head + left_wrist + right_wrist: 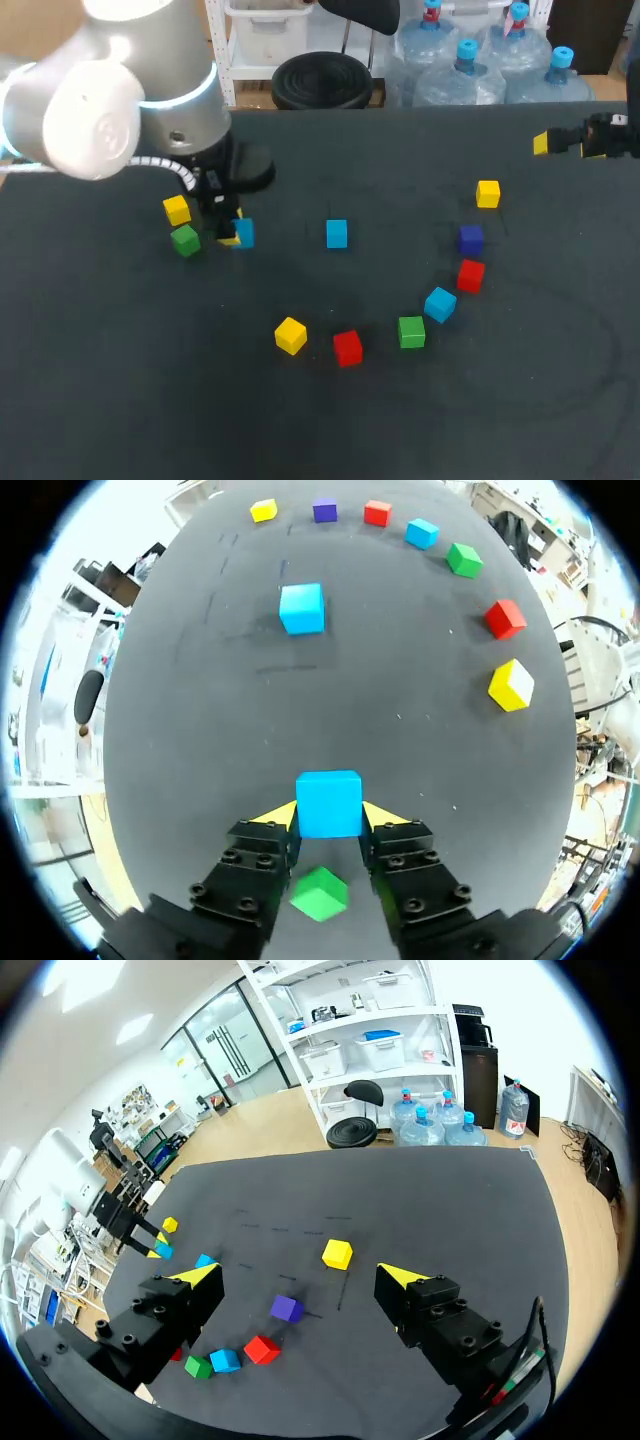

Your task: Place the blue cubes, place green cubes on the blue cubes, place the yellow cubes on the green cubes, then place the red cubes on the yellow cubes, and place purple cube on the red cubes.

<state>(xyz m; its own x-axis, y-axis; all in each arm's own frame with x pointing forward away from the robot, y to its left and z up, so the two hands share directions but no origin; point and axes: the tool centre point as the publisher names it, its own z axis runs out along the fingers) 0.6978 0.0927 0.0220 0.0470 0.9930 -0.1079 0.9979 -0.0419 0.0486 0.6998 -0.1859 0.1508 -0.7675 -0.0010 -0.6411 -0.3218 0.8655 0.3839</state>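
My left gripper (pixel 328 817) is shut on a blue cube (pixel 328 800), with a yellow tip against each side. In the head view that cube (pixel 244 233) is at the table's left, under my left gripper (pixel 233 237). A green cube (pixel 320 893) lies under the gripper, and a yellow cube (pixel 177 209) sits close beside it. A second blue cube (pixel 336 234) lies ahead near the middle. My right gripper (pixel 300 1277) hangs open and empty high over the far right (pixel 570 143).
An arc of loose cubes runs across the right half: yellow (pixel 487 193), purple (pixel 471 238), red (pixel 470 275), blue (pixel 440 304), green (pixel 411 331), red (pixel 347 348), yellow (pixel 291 335). The dark table (pixel 120 400) is bare in front.
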